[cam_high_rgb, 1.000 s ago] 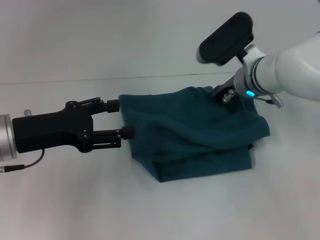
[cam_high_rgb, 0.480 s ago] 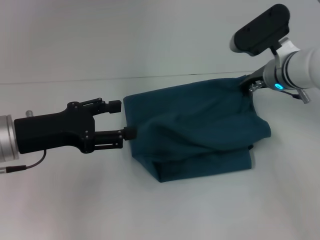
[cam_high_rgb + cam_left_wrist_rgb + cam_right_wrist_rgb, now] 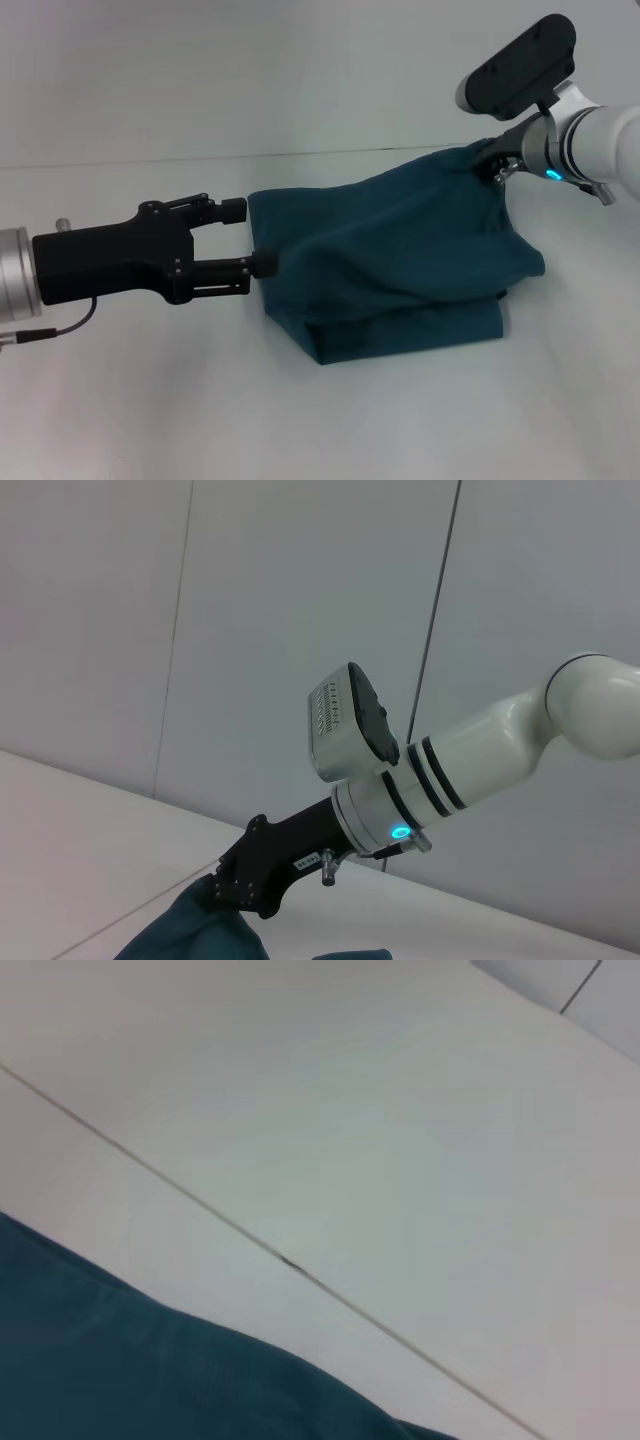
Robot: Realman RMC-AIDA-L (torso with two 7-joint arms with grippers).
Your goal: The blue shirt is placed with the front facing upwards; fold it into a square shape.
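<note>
Right gripper pinching the far right corner of the blue shirt, left gripper waiting at its left edge.

The blue shirt point(image 3: 390, 265) lies bunched in a rough folded block near the middle of the white table point(image 3: 150, 400), nearer the right edge than the left, its top layer sloping up toward the far right corner. There the right gripper point(image 3: 492, 160) is clamped on the cloth and lifts that corner off the table; the left wrist view shows the same black gripper point(image 3: 232, 892) biting into the teal fabric point(image 3: 190, 932). The left gripper point(image 3: 248, 237) reaches in from the table's left edge, fingers point(image 3: 232, 210) apart, the nearer tip well above the shirt's left edge, not clamped on it.
</note>
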